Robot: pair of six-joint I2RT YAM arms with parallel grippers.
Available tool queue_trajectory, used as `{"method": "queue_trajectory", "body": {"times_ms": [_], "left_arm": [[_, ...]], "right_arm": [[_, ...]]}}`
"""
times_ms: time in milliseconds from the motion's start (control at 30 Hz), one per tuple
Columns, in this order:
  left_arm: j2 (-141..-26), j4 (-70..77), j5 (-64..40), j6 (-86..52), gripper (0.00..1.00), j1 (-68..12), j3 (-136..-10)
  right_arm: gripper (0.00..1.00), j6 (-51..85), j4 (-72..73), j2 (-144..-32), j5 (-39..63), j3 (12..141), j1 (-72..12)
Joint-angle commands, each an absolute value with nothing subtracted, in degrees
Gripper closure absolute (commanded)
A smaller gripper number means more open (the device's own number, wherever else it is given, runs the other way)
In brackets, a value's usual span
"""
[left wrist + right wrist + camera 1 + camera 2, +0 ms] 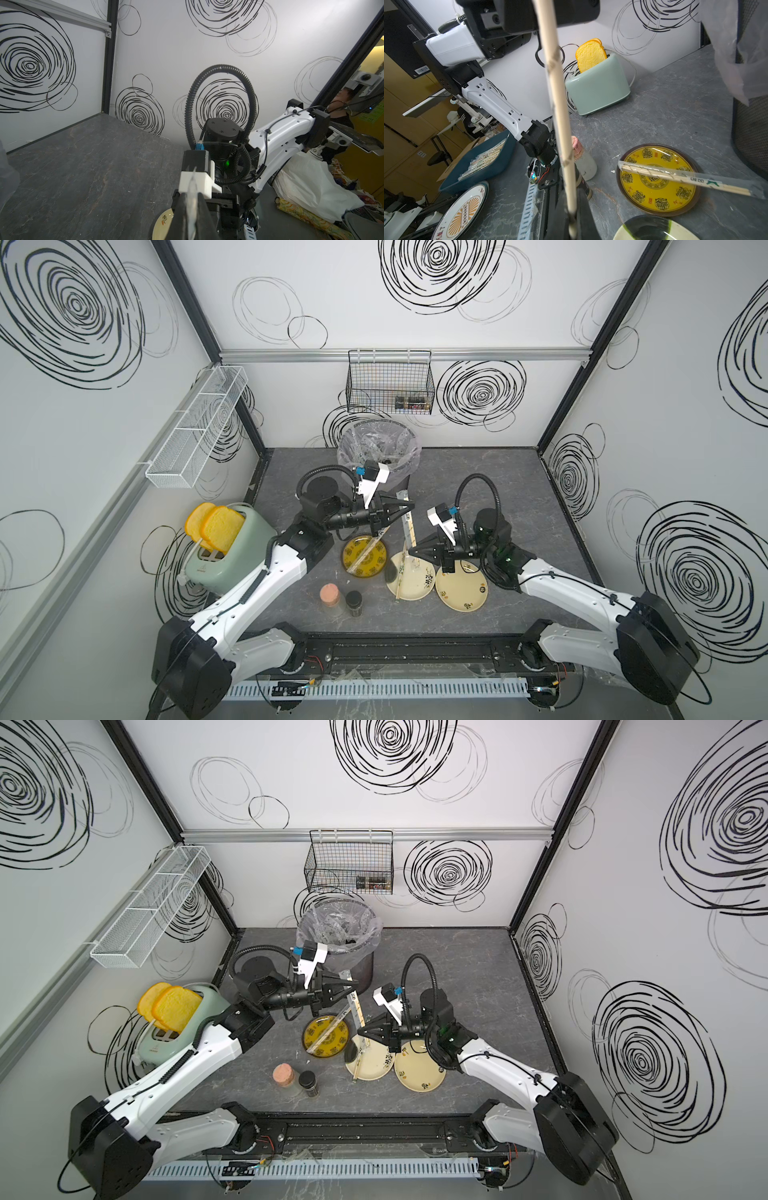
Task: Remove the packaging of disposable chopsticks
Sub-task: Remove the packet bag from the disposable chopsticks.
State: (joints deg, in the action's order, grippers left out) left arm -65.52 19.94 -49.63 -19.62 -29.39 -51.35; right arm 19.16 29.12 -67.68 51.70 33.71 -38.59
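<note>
Clear sleeve [192,197] clamped in left pincer [411,509], right pincer [410,550] clamped on sticks [558,104]: pull-off looks under way. Pairs [675,174] on yellow plate [372,562] and cream plate [419,578] look wrapped.

The sleeve [695,179] on the yellow plate [635,182] carries dark green Chinese print and a green X-like sign. They are seen upside down, and I cannot read them surely. The yellow plate has round seal characters. A sunburst plate [463,209] shows red Chinese characters at its rim, one like 了. A barcode sticker [422,69] is on a black panel [402,47]. The toaster [232,560] logo is too small to read.
</note>
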Motion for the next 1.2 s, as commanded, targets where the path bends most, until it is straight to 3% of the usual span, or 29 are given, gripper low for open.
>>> {"method": "queue_trajectory", "body": {"times_ms": [0, 167, 467, 533, 633, 733, 933, 1167], "left_arm": [[-65.3, 21.1, -54.3, -22.1, 0.90, -32.4, -46.8], [-65.8, 22.4, -53.3, -23.1, 0.87, -34.5, -44.0], [-64.7, 24.6, -51.9, -24.2, 0.90, -35.1, -42.5], [-64.5, 24.7, -51.9, -24.1, 0.83, -35.1, -43.0], [-64.3, 25.0, -51.2, -24.2, 0.62, -34.9, -44.1], [-64.1, 25.2, -51.4, -24.1, 0.57, -34.3, -45.2], [-62.8, 25.2, -51.2, -24.1, 0.59, -32.4, -45.5], [-62.7, 25.8, -51.2, -24.2, 0.78, -31.1, -45.2]], "right_arm": [[1.00, 20.8, 33.1, -67.1, 48.4, 38.3, -38.0], [1.00, 20.9, 33.8, -67.7, 48.4, 40.0, -38.0], [1.00, 20.9, 33.9, -67.8, 47.8, 39.9, -38.5], [1.00, 20.7, 33.4, -67.8, 47.4, 39.7, -38.7], [1.00, 20.1, 32.6, -67.8, 47.2, 39.5, -39.3], [1.00, 19.7, 32.0, -67.8, 47.1, 39.0, -39.7], [1.00, 19.6, 31.9, -67.2, 46.8, 37.7, -40.1], [1.00, 19.7, 32.0, -67.4, 46.7, 37.1, -40.7]]}}
